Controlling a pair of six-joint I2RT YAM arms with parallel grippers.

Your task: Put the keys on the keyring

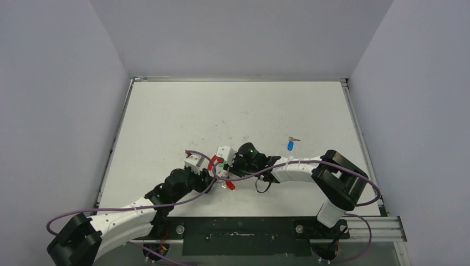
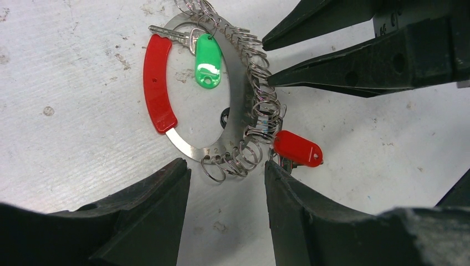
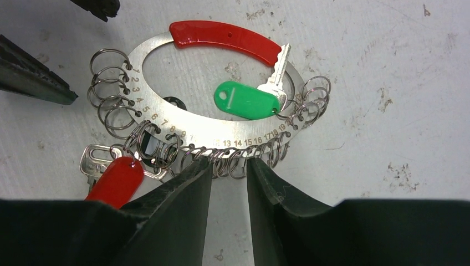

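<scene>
The keyring (image 3: 235,143) lies flat on the table (image 3: 388,55), mid-frame overhead. The green key (image 3: 246,101) looks hung at its upper end and a red key (image 3: 113,180) at lower right. The blue key (image 1: 290,145) lies loose, well apart to the upper right overhead, so I judge the job half done. My right pincer (image 3: 228,162) is narrowly parted at the small rings and my left pincer (image 2: 226,166) wider; both grip nothing.
</scene>
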